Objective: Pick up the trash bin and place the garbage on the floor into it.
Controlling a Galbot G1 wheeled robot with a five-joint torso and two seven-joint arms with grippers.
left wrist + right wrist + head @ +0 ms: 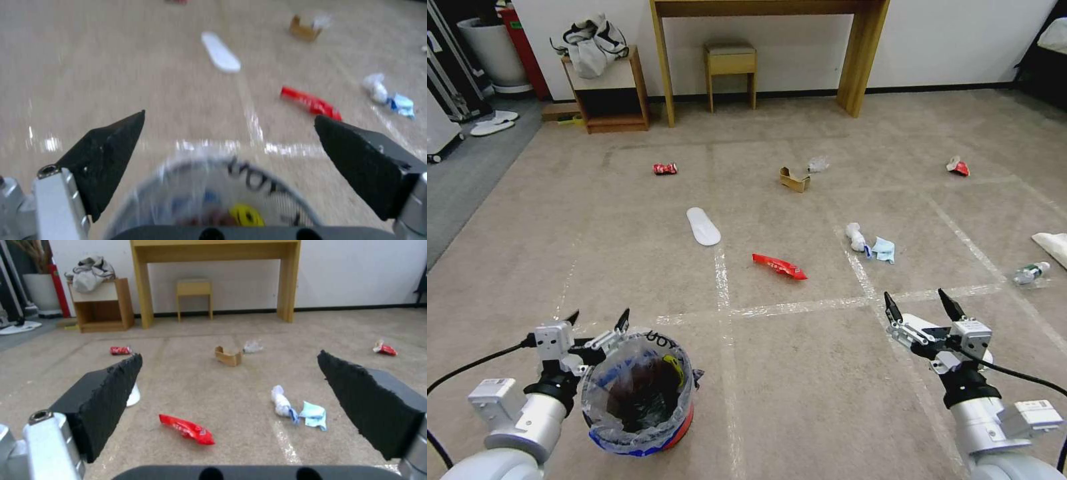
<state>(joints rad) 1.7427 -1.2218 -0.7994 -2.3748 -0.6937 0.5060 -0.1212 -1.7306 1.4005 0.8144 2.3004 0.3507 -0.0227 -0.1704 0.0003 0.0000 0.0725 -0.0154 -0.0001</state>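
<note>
Trash bin point(639, 400): lower left of the head view, standing on the carpet point(800, 393), round and red with a blue band; its clear liner bag is crinkled and slack, black lettering along the rim
Left gripper point(598, 318): at the bin's far-left rim, fingers spread wide — the left wrist view shows the bagged rim low between the two black wedge tips, nothing pinched yet
Right gripper point(918, 301): lower right of the head view, spread apart and holding nothing, above a taped line
Garbage: a glossy red foil wrapper point(779, 265) lies centre frame; a flat white oval slipper point(703, 225) up and left of it; a red soda can point(665, 169) farther up; a folded brown cardboard scrap point(794, 179) with a clear plastic wad point(818, 164) just beside it; a soft blue face mask point(884, 249) touching a white twisted wad right of centre; another red-and-white scrap in the upper right
Risk, grip: the liner looks thin and slippery, so a pinch that catches film alone, not the rigid rim, could let the bin sag or slide out on lifting
Risk, tilt: held by one edge, the bin may tip and spill what sits inside
Risk, pickups: the foil and mask lie flat against short pile — fingertips may skate over them or snag carpet
Stage: bin not yet lifted, all litter on the floor
</note>
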